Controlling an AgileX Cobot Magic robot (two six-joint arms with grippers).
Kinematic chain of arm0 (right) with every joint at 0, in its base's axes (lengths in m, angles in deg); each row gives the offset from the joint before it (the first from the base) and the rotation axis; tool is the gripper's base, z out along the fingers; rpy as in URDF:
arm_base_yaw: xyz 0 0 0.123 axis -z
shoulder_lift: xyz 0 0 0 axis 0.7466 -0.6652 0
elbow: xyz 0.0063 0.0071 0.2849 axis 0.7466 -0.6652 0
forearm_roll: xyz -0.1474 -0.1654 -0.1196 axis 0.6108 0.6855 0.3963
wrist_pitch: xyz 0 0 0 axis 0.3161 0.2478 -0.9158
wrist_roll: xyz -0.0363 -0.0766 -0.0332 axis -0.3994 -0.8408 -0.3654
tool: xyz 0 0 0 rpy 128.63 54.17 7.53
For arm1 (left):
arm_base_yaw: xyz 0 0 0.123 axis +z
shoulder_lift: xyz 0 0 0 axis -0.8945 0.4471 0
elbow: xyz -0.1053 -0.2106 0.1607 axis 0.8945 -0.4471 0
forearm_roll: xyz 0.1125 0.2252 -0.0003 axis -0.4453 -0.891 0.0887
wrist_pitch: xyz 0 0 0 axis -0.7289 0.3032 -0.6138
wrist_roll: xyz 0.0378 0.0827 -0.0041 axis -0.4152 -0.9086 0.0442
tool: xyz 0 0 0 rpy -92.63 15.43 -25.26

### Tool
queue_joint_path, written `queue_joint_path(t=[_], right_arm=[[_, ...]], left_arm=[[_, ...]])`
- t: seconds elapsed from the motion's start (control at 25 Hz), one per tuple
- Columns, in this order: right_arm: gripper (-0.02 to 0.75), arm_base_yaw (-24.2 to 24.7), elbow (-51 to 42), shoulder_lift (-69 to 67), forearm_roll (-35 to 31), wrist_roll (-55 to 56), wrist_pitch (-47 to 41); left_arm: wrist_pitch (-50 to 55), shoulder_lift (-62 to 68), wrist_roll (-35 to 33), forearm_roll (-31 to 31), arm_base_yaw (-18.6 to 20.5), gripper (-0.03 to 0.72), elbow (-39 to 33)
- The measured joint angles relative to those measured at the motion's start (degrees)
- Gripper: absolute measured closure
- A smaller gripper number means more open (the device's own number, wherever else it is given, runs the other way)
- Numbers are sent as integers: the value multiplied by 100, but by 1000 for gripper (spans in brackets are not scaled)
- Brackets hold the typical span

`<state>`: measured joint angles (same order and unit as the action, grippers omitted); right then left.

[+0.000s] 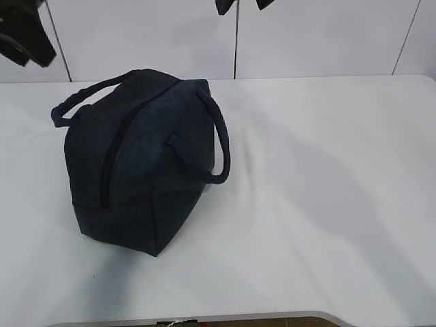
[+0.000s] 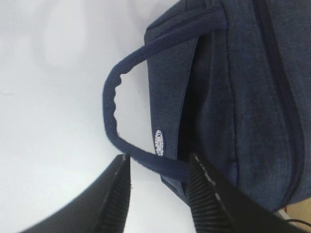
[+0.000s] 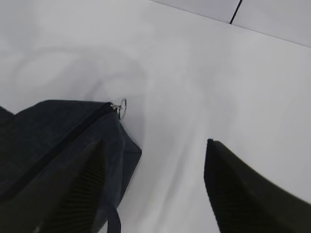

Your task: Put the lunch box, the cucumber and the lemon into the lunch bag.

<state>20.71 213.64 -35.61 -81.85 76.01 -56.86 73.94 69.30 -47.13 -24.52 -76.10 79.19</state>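
The dark navy lunch bag (image 1: 146,160) lies on the white table, left of centre, with its zip (image 1: 111,163) shut along the top. Its two loop handles hang to either side. The metal ring pull (image 3: 121,108) sits at the far end of the zip. My left gripper (image 1: 24,34) is open, high above the bag's left side; in its wrist view one handle (image 2: 112,104) shows beyond the gripper (image 2: 158,160). My right gripper (image 1: 244,4) is open and empty, high above the bag's far end (image 3: 154,143). The lunch box, cucumber and lemon are out of view.
The white table (image 1: 327,191) stretches to the right of the bag. A white panelled wall (image 1: 320,34) stands behind it. The table's front edge (image 1: 272,317) runs along the bottom.
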Motion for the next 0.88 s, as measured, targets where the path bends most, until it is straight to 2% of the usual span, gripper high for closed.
queue_joint_path(t=[0.32, 0.6, 0.88], right_arm=[[227, 0, -1692, 1407, -78, -82, -10], [227, 0, -2950, 2630, -78, -118, -10], [227, 0, -3772, 3529, -87, -131, -21]], left_arm=[[75, -1091, 116, -114, 0, 397, -141], [103, -2250, 121, -114, 0, 397, -832], [116, -3505, 129, -114, 0, 397, -1541]])
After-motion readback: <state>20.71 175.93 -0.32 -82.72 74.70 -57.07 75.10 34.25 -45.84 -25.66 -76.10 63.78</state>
